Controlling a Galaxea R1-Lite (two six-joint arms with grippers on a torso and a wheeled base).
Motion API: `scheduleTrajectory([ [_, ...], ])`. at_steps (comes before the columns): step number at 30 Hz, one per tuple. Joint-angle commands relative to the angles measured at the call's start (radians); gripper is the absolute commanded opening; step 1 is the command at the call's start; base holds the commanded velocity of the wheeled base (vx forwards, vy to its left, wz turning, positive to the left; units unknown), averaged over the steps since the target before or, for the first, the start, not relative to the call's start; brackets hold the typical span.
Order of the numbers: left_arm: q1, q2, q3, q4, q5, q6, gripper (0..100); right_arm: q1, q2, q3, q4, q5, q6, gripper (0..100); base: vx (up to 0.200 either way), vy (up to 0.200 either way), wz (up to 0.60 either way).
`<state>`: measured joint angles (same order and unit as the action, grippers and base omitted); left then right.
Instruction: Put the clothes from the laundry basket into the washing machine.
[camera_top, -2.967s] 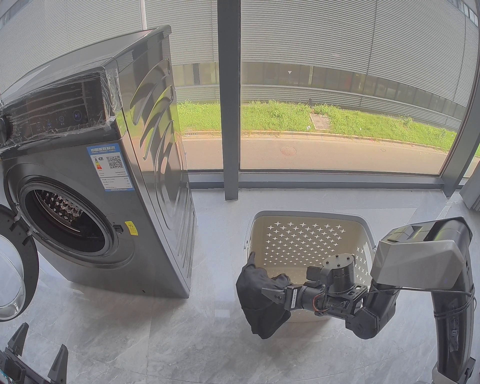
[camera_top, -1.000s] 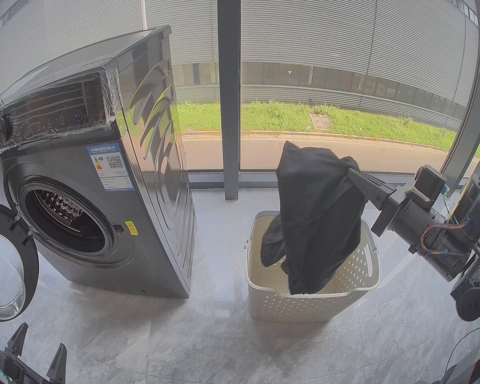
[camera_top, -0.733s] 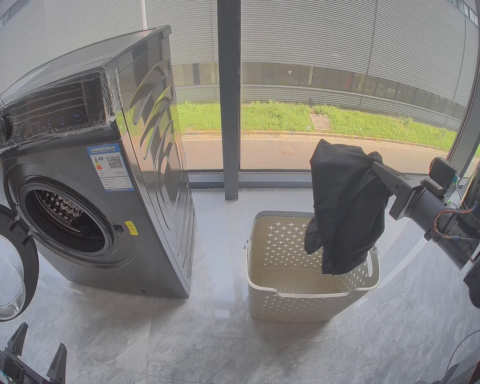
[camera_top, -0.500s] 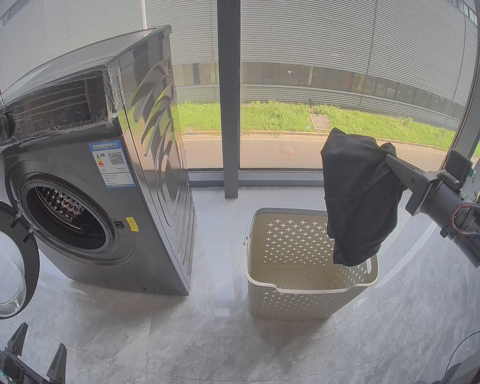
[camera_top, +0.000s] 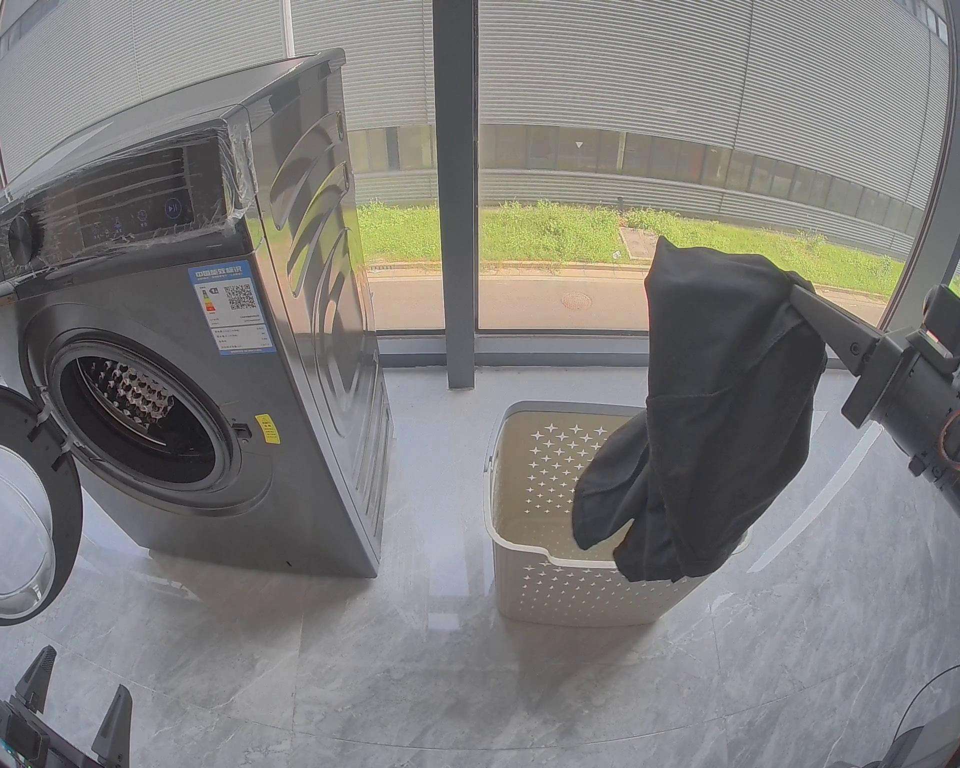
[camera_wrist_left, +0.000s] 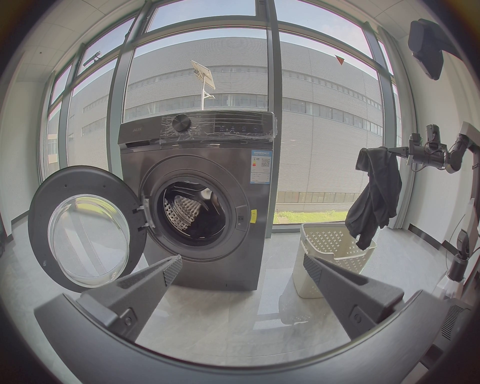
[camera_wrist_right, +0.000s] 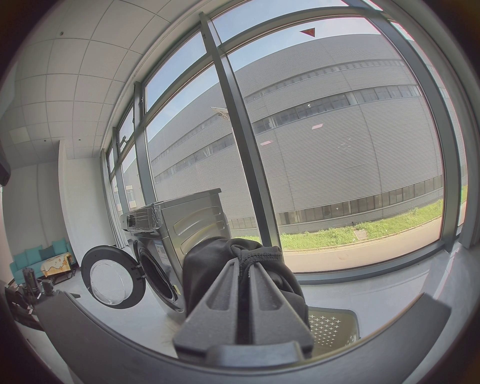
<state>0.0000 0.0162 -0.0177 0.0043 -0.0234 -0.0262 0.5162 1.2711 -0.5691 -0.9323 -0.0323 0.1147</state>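
Note:
A black garment hangs from my right gripper, which is shut on its top, high above the right side of the white laundry basket. Its lower end dangles over the basket's front rim. The grey washing machine stands to the left with its round door swung open and the drum exposed. My left gripper is low at the bottom left, open and holding nothing. The left wrist view has the garment, basket and machine. The right wrist view has the garment between shut fingers.
A dark window pillar rises behind the gap between machine and basket. Floor-to-ceiling glass runs along the back. Bare grey marble floor lies in front of the machine and basket. A sofa stands far off in the room.
My right gripper has lifted the black garment out of the basket and carried it up and to the right. The head camera has shifted slightly. The left gripper has moved a little, staying low.

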Motion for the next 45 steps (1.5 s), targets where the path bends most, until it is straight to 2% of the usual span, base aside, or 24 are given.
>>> scheduleTrajectory([
  [1, 0.000, -0.016, 0.016, 0.000, -0.001, 0.000, 100, 0.004, -0.002, 0.002, 0.000, 0.000, 0.000, 0, 0.000, 0.200, 0.00],
  [7, 0.000, -0.016, 0.016, 0.000, 0.000, -0.001, 100, 0.013, -0.002, 0.002, 0.000, -0.001, 0.000, 0, 0.000, 0.200, 0.00],
  [11, 0.000, -0.016, 0.016, -0.001, 0.000, -0.001, 100, 0.024, -0.007, 0.000, 0.001, -0.018, 0.000, 0, 0.000, 0.200, 0.00],
  [37, 0.000, -0.016, 0.016, 0.000, 0.000, -0.001, 100, 0.044, 0.002, -0.001, -0.006, -0.014, 0.002, 0, 0.000, 0.200, 0.00],
  [45, 0.000, -0.016, 0.016, 0.000, 0.000, 0.000, 100, 0.045, 0.002, -0.001, -0.006, -0.012, 0.003, 0, 0.000, 0.000, 0.00],
])
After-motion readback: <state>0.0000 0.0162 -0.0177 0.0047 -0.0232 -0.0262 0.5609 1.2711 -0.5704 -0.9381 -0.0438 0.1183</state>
